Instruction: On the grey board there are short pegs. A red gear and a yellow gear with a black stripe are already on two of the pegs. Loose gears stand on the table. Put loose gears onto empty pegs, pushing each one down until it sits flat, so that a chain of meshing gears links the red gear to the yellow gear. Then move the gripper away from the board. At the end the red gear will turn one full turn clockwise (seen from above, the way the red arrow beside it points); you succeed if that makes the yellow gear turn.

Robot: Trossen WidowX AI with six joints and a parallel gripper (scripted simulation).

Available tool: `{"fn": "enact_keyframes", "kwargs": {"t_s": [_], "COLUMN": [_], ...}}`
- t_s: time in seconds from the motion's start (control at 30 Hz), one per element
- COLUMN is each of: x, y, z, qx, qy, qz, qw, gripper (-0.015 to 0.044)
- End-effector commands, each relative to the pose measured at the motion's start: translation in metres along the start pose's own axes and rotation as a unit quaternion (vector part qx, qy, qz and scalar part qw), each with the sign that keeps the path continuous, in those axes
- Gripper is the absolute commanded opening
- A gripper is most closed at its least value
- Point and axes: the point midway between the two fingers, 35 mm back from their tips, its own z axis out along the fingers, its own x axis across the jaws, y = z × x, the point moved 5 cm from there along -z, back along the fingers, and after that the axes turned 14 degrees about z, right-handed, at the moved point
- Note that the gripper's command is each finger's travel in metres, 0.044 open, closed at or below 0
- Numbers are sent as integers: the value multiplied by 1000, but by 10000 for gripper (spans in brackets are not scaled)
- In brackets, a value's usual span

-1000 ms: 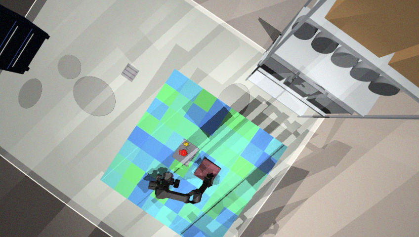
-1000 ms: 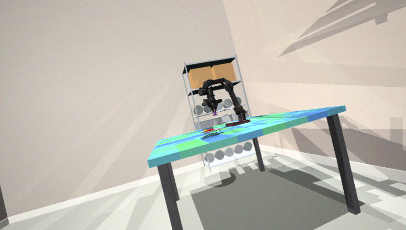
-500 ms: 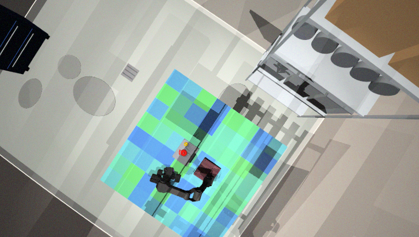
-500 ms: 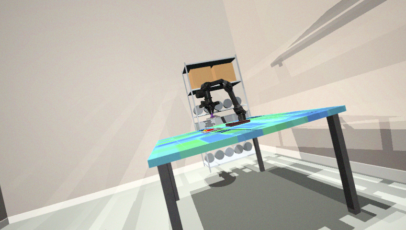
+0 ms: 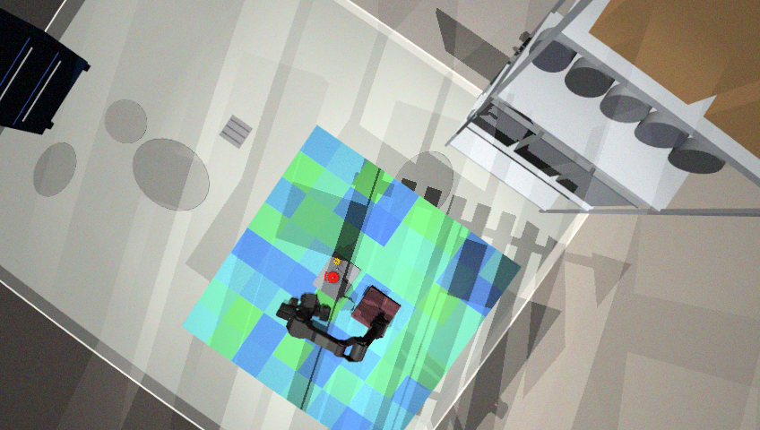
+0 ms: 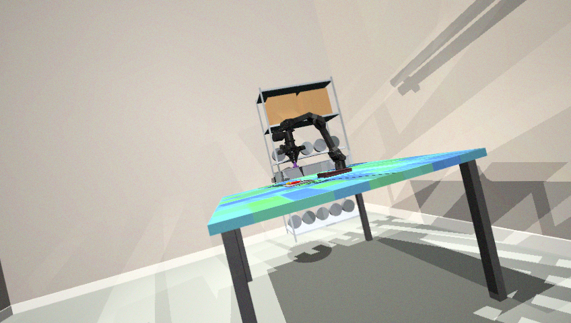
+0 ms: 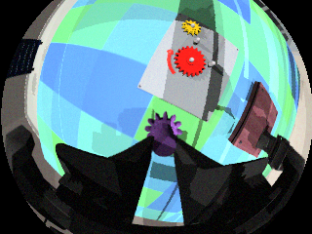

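Note:
The grey board (image 7: 161,73) (image 5: 332,290) lies on the table. The red gear (image 7: 183,61) (image 5: 332,275) (image 6: 295,182) sits on one peg, with the red arrow (image 7: 170,64) beside it. The smaller yellow gear (image 7: 188,29) (image 5: 337,263) sits near the board's far edge; its stripe is not clear. One bare peg (image 7: 196,41) shows between the two gears, another bare peg (image 7: 212,63) right of the red gear. My gripper (image 7: 164,142) (image 6: 295,161) is shut on a purple gear (image 7: 157,129) (image 6: 295,165), held above the table, off the board's near edge. No other loose gear is discernible.
The dark red base plate (image 7: 253,122) (image 5: 373,306) (image 6: 334,172) of the arm stands right of the board. The patchwork table (image 7: 88,73) (image 5: 266,261) (image 6: 308,193) carries both. A dark shadow band crosses the board's right side. A shelf rack (image 5: 570,106) stands beyond the table.

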Motion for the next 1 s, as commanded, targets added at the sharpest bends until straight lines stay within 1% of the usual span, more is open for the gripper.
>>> {"fn": "enact_keyframes", "kwargs": {"t_s": [0.0,0.97], "x": [2,3], "y": [9,87], "z": [4,29], "qx": [-3,-7], "qy": [-1,-2], "qz": [-2,-2], "qw": [1000,1000], "gripper": [0,0]}}
